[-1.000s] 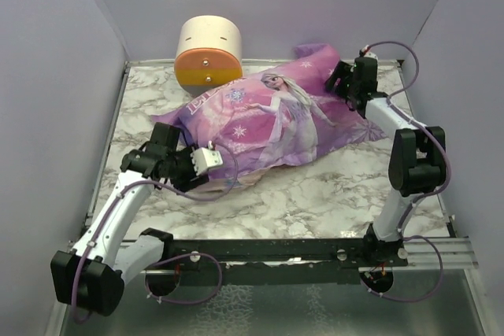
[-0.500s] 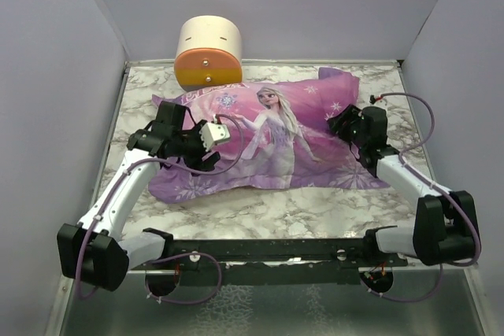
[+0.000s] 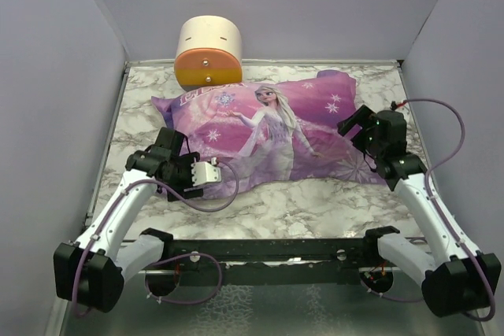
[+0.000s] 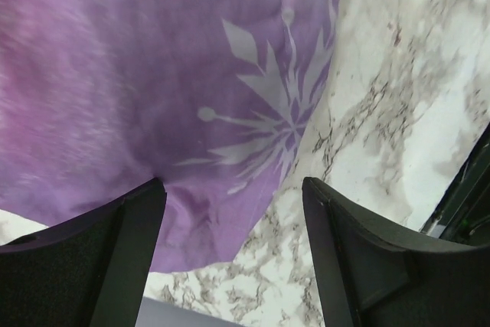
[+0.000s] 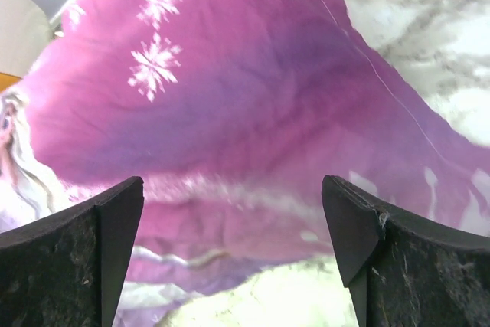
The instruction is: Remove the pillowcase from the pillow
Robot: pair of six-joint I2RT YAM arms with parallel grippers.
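Observation:
The purple-pink pillowcase [image 3: 268, 127], printed with a princess and snowflakes, lies plump and flat across the middle of the marble table [image 3: 331, 202]. The pillow is hidden inside it. My left gripper [image 3: 197, 182] is open and empty, hanging over the case's near-left corner. In the left wrist view that gripper [image 4: 232, 189] has its fingers wide apart above the case's edge [image 4: 153, 74] and bare marble. My right gripper [image 3: 352, 126] is open and empty at the case's right end. In the right wrist view the gripper [image 5: 231, 185] faces the fabric [image 5: 230, 97] with nothing between its fingers.
A cream-and-orange round drawer unit [image 3: 209, 53] stands at the back, just behind the case's far-left edge. Lilac walls close in the table on three sides. A black rail [image 3: 276, 249] with the arm bases runs along the near edge.
The case, lifted and bunched a second ago, has settled flat. The left gripper has drawn back off it toward the near-left corner. The right gripper has moved nearer and off the right end.

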